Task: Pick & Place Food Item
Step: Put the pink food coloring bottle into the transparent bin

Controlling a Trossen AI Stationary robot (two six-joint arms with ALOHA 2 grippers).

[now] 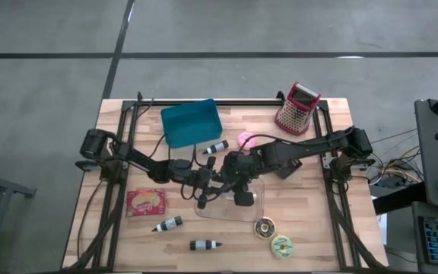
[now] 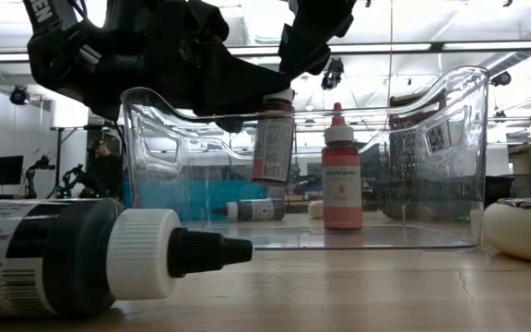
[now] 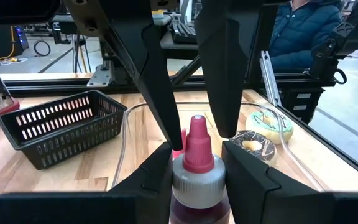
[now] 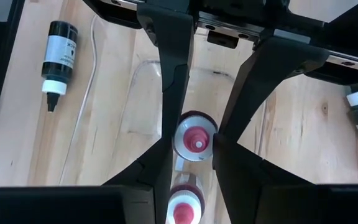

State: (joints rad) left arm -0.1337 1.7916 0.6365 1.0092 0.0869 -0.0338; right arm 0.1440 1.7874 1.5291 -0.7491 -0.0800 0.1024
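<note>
Red-capped bottles sit inside the clear bin near the table's middle, two of them (one held by the left arm). From above, the right gripper is poised around the cap of the held bottle. Coming in level, the left gripper clamps the white collar of the same bottle. A chocolate donut lies just beyond.

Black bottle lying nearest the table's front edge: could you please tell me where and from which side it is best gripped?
Grip the black bottle across the middle of its round body, coming straight down from above, fingers straddling its long axis. It lies flat on the table with bare wood all around it. Its nozzle end tapers and would likely slip, while the body is wide and even.
</note>
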